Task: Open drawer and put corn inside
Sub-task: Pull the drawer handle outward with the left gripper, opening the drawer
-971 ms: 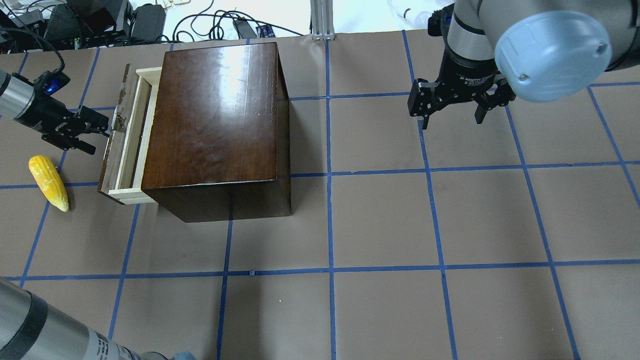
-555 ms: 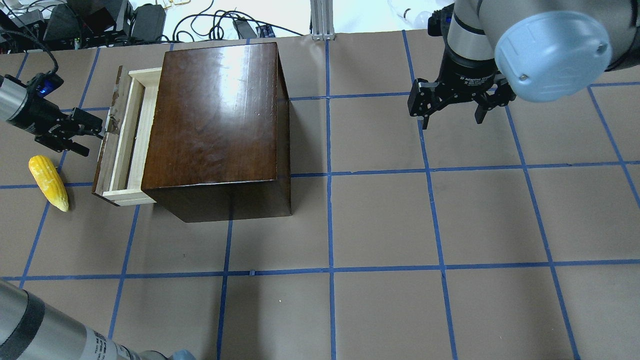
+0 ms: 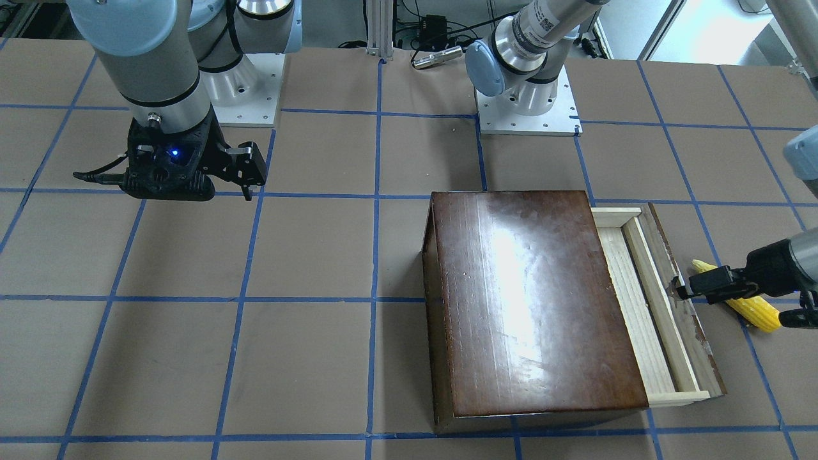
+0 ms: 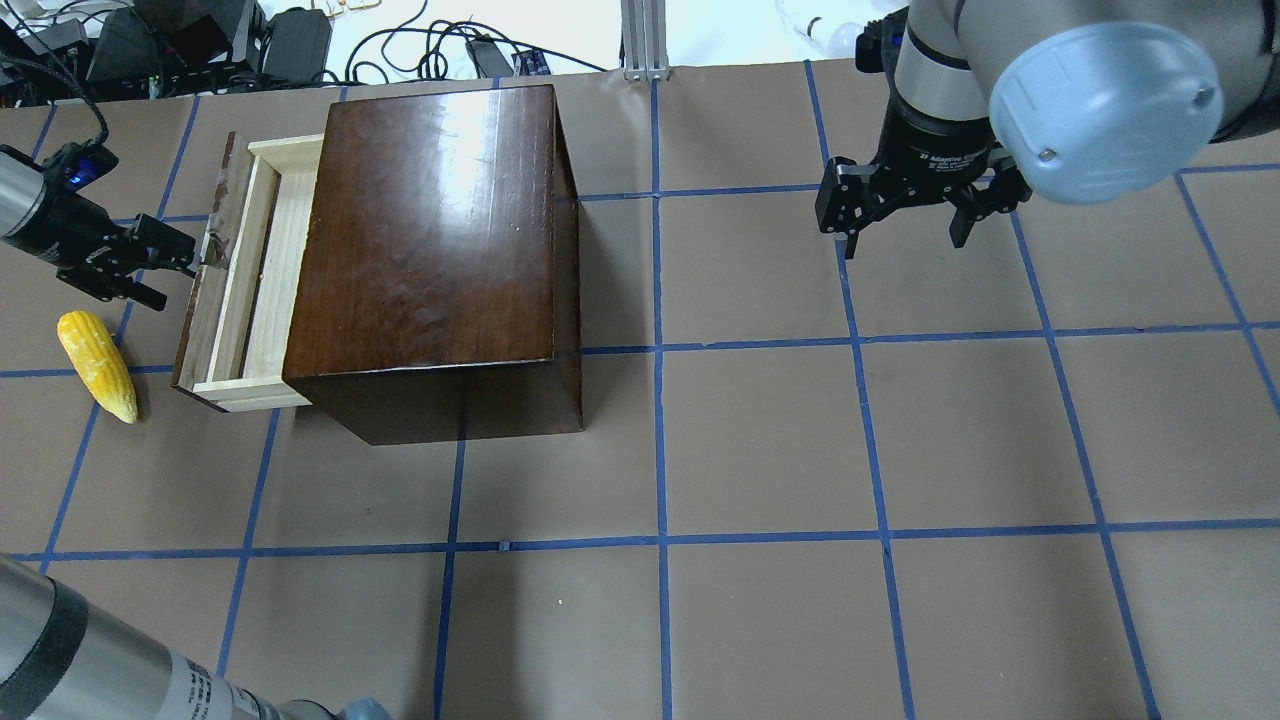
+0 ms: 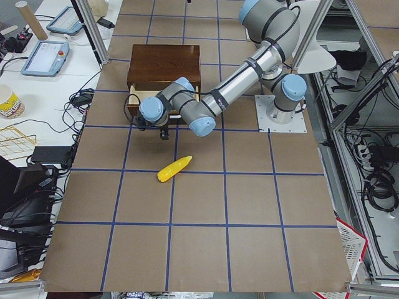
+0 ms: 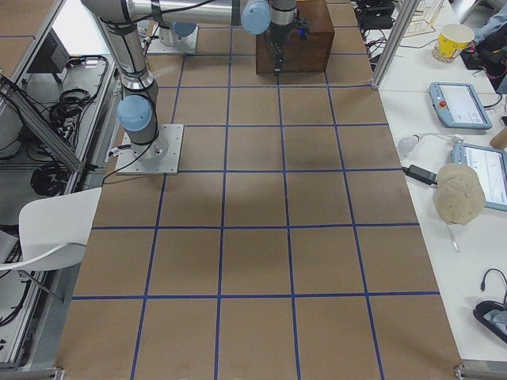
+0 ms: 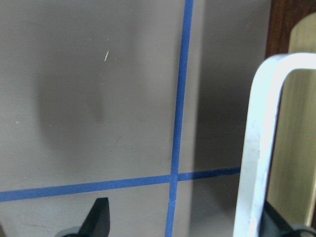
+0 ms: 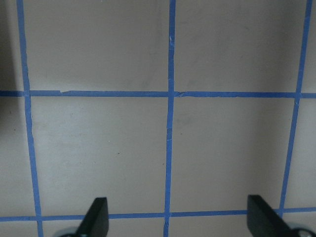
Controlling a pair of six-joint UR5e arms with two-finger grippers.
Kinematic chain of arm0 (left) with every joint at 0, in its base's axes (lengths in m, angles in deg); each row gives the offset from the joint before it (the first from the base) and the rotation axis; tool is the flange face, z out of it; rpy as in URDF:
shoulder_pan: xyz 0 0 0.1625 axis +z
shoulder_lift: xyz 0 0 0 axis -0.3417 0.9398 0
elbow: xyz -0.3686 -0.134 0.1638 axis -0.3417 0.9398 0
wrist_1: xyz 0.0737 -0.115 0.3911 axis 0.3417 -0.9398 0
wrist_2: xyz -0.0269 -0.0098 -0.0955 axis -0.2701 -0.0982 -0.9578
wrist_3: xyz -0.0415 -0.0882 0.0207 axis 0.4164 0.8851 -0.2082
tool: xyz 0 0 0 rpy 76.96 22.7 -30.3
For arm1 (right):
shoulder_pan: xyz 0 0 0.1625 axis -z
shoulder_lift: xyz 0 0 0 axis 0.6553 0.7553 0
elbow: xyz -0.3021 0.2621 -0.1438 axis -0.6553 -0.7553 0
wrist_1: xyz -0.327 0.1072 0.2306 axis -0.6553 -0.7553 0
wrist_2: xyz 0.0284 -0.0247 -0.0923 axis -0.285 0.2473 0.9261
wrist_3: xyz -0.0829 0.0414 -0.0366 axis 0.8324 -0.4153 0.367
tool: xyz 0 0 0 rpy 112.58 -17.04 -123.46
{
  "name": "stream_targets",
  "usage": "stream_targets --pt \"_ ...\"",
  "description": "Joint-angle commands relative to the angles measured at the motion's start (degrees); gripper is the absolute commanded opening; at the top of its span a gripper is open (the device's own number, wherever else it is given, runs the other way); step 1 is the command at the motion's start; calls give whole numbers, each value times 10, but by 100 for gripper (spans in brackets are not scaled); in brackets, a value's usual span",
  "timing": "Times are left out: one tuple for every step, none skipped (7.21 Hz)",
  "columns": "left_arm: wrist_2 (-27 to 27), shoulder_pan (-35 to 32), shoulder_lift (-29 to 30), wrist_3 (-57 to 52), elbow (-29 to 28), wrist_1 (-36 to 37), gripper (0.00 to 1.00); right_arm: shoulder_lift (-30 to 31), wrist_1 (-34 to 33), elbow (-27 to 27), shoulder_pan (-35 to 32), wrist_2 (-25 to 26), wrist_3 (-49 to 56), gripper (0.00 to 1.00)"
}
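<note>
left tool [image 4: 176, 281] spread at the drawer [image 4: 265, 290] handle [image 7: 261, 148], one fingertip [image 7: 279, 222] half hidden behind it; right tool [image 4: 904, 245] spread.

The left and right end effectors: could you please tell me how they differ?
The left black two-finger end effector points down at a tilt, one finger at the metal handle of the pale wood drawer; the right black two-finger end effector points straight down over the brown table, touching nothing. The left is beside the glossy dark-brown box, the right well away from it. Both are open and empty.

Brown table [image 4: 760, 620] gridded with blue tape [image 4: 661, 440] lines.
</note>
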Motion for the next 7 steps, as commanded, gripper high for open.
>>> stream_targets --pt "18 0 10 -16 -17 -1 100 0 -1 0 0 0 0 100" --pt "22 0 11 -16 -24 -6 100 0 -1 0 0 0 0 100" --pt "22 0 11 -16 -25 -10 100 0 -1 0 0 0 0 100" --pt "22 1 8 -16 -26 -21 100 0 -1 0 0 0 0 100" --pt "22 1 -2 -14 -26 -35 100 0 -1 0 0 0 0 100" --pt "26 2 -11 -8 -30 -36 100 0 -1 0 0 0 0 100" --pt "41 17 -14 17 -47 -42 100 0 -1 0 0 0 0 100"
